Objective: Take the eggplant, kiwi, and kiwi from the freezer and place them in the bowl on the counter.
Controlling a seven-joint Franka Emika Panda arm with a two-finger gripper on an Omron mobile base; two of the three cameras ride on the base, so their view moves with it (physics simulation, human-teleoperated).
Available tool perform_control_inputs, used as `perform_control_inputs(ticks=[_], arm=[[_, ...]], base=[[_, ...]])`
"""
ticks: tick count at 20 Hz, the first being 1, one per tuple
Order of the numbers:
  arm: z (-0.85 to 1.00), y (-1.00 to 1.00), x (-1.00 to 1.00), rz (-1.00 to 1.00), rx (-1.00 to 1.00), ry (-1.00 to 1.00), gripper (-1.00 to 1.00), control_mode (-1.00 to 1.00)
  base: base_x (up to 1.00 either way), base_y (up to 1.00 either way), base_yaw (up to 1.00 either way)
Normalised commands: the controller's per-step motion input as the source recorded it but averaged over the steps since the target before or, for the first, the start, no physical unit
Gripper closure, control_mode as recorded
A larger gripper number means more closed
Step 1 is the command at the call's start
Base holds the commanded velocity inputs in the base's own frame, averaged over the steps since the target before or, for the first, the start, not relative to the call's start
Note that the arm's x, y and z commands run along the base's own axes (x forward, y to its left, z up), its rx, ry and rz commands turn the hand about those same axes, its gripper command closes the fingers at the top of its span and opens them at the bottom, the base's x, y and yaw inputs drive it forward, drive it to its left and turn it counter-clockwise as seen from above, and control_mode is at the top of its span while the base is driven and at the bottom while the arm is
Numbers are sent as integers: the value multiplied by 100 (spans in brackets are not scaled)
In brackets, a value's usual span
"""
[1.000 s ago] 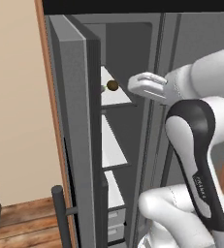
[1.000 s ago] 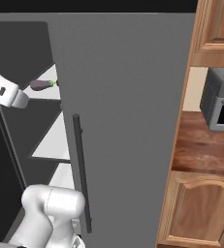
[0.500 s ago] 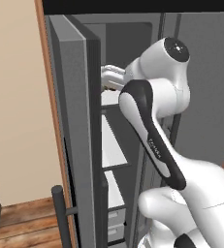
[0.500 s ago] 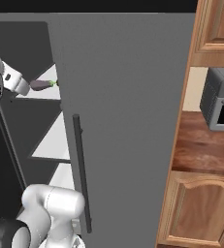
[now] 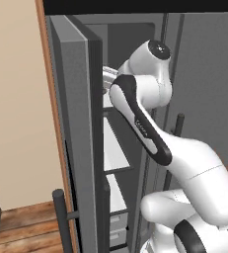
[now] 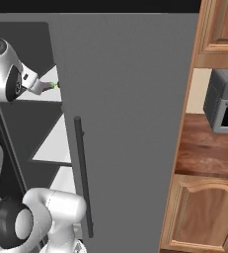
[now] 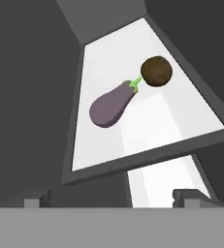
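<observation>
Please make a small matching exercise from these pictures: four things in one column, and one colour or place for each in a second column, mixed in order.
Things:
1. eggplant
2. kiwi
3. shelf
4. toaster oven

Descriptions:
A. white, inside the freezer
B. grey, on the wooden counter
C. purple with a green stem
D. brown and round, beside the green stem

Pairs: 1-C, 2-D, 3-A, 4-B

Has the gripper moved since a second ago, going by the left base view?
Yes. It has gone left, toward the open freezer door, and deeper in over the top shelf.
</observation>
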Motion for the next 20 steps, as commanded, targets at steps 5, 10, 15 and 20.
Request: perform_control_inputs(ticks=[5,10,15,20], arm=[[-10,18,65,0,-4,0,-100,-100],[-30,22,61,0,-9,0,-100,-100],[-23,12,56,0,-2,3,-100,-100],[-18,14,60,0,-2,3,-100,-100]], base=[[0,0,0],[0,0,0],[0,0,0],[0,0,0]])
